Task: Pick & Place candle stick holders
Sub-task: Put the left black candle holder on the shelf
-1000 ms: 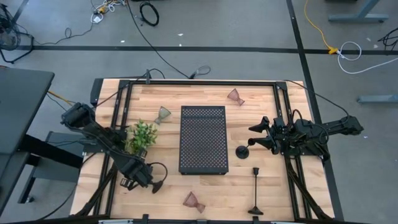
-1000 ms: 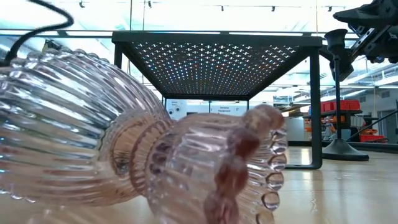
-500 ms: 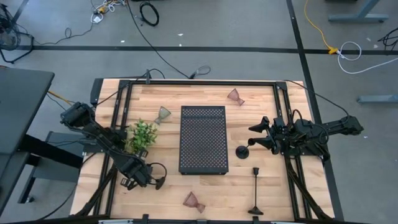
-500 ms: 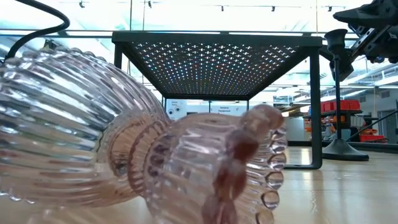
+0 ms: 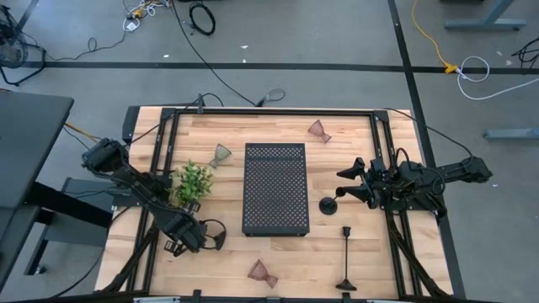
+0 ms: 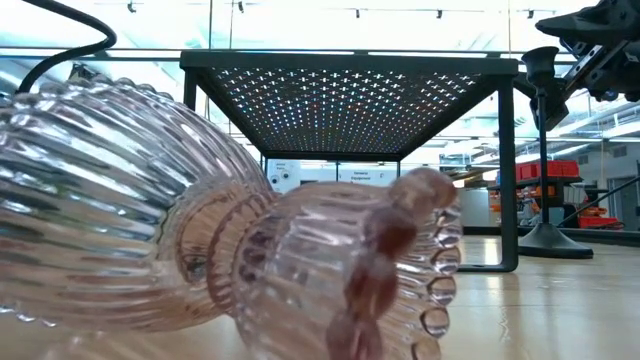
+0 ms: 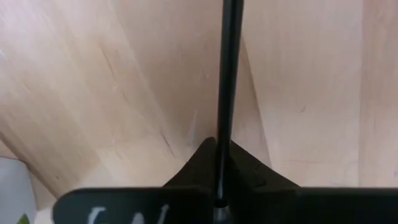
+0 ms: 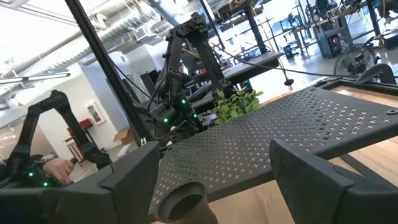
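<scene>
My left gripper [image 5: 209, 240] is near the table's front left and is shut on a slim black candle stick holder [image 7: 227, 74]. My right gripper [image 5: 344, 192] is open. Its fingers stand on either side of the top socket [image 8: 180, 202] of a second black holder without touching it. That holder stands on its disc base [image 5: 328, 204]. A third black holder [image 5: 345, 257] lies near the front edge. Three tinted glass cups lie on their sides: pinkish [image 5: 318, 130], greenish [image 5: 221, 154] and pink [image 5: 262, 272]. My left gripper pinches the holder's thin stick [image 7: 221, 165] between its two fingers. The stick runs on from the fingertips over the bare wood. The rest of the holder, with its disc base, shows beside the gripper, and I cannot tell whether it rests on the table.
A black perforated tray [image 5: 275, 188] on legs stands at the table's middle. A green leafy plant stands in a white pot left of it, beside my left arm. The pink cup [image 6: 250, 250] fills the low view.
My left gripper has shut on the stick; the held holder's end has swung toward the back. My right gripper and the standing holder have kept still.
</scene>
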Controlling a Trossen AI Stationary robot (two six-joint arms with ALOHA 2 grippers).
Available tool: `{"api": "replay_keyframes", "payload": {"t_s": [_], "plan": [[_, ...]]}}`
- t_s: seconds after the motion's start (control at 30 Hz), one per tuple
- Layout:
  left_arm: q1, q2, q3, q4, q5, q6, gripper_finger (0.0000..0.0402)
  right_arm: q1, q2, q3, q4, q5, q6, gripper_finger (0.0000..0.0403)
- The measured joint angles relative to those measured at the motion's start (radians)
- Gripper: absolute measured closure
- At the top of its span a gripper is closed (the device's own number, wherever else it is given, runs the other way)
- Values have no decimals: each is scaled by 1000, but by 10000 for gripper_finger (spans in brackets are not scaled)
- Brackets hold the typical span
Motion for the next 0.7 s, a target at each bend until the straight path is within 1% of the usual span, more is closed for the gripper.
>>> {"api": "replay_keyframes", "payload": {"t_s": [0.17, 0.27, 0.4, 0.53, 0.7], "plan": [[0, 5, 36, -85, 4, -26, 389, 0, 0, 0, 0, 0, 0, 101], [0, 5, 67, -139, 36, -30, 390, 0, 0, 0, 0, 0, 1, 101], [0, 4, 127, -255, 61, -31, 390, 0, 0, 0, 2, 0, 2, 101], [3, 4, 228, -390, 62, -31, 390, 0, 0, 0, 2, 0, 4, 101], [22, 3, 412, -644, 38, -56, 390, 0, 0, 0, 2, 0, 4, 101]]}}
